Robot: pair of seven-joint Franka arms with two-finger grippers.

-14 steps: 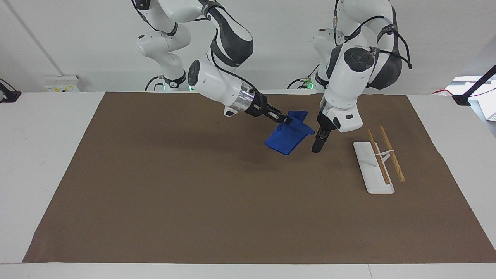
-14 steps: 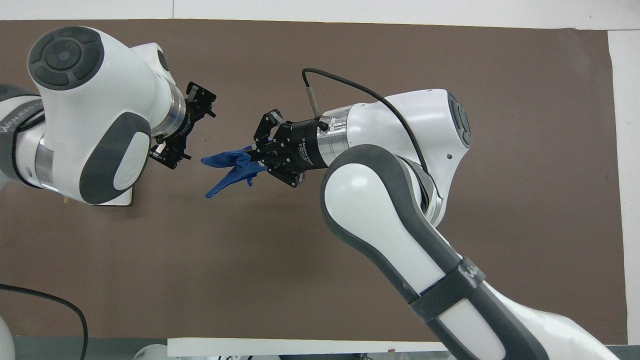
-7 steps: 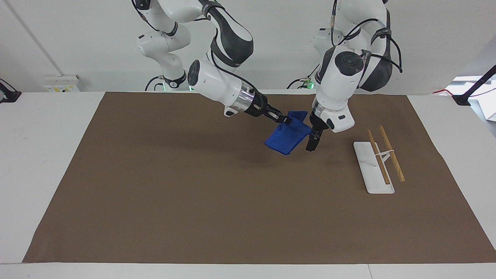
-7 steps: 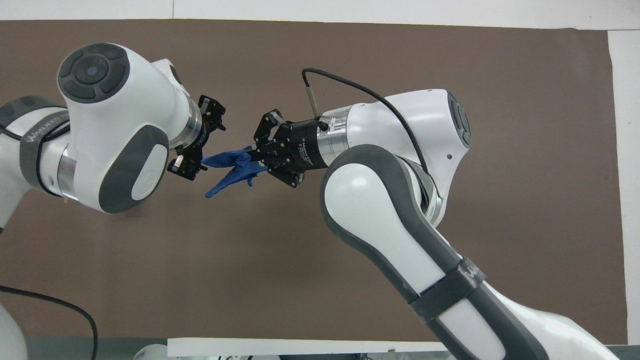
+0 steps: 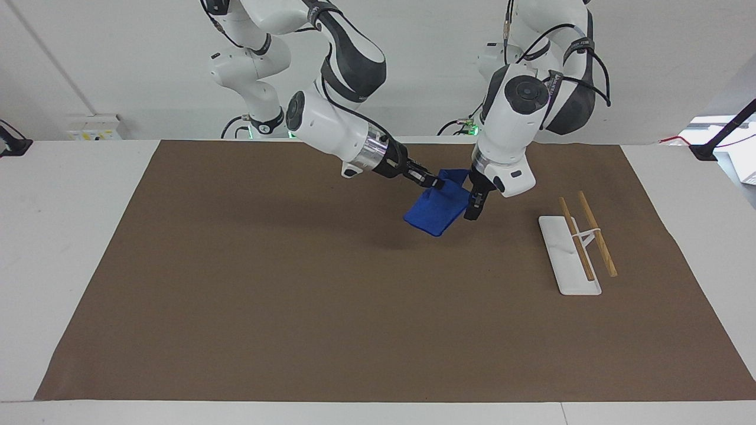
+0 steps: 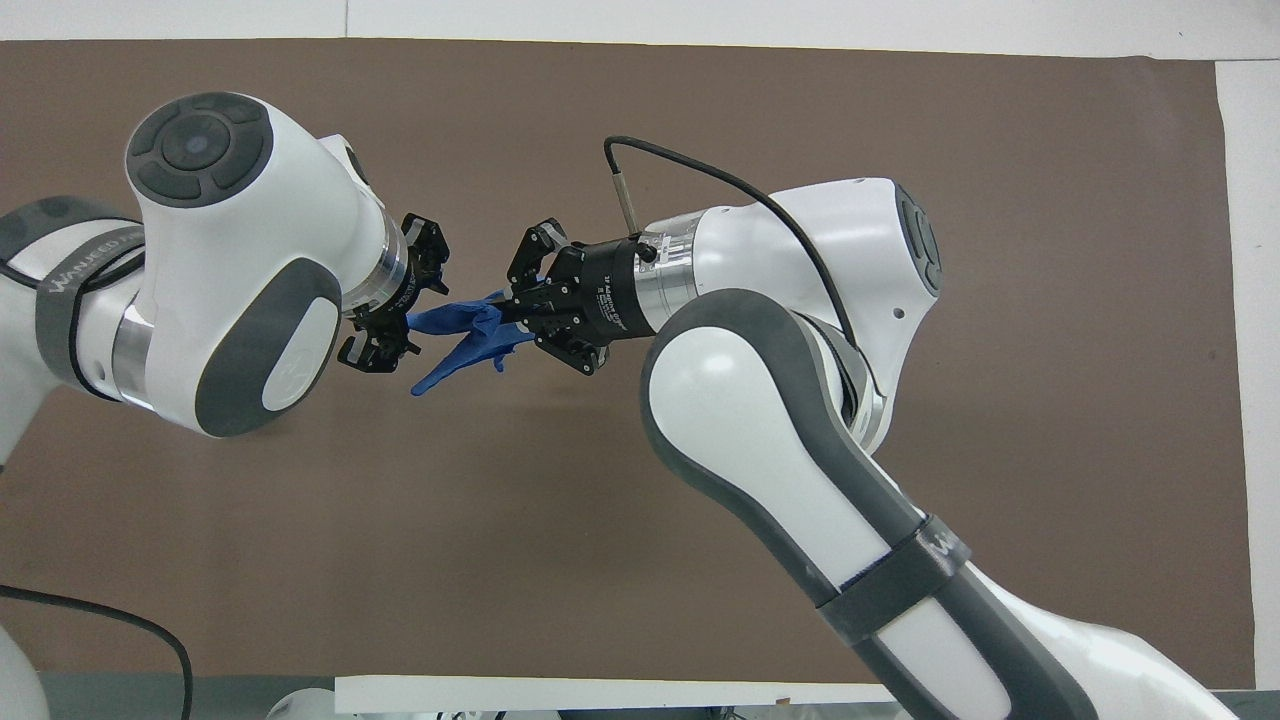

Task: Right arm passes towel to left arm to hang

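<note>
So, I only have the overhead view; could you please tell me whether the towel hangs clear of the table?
Observer: Yes, the towel hangs from the right gripper, its lowest corner above the brown mat.
Operator: Thanks. Where is the rack?
Observer: The white rack stands on the mat toward the left arm's end of the table.
Operator: And the left gripper's height?
Observer: The left gripper is level with the towel's middle, at its edge.

The towel (image 5: pixel 438 208) was soft matt cloth; the desk (image 5: pixel 65 236) carried matt brown paper (image 5: pixel 295 295); the rack (image 5: pixel 570 260) had wooden rods.
</note>
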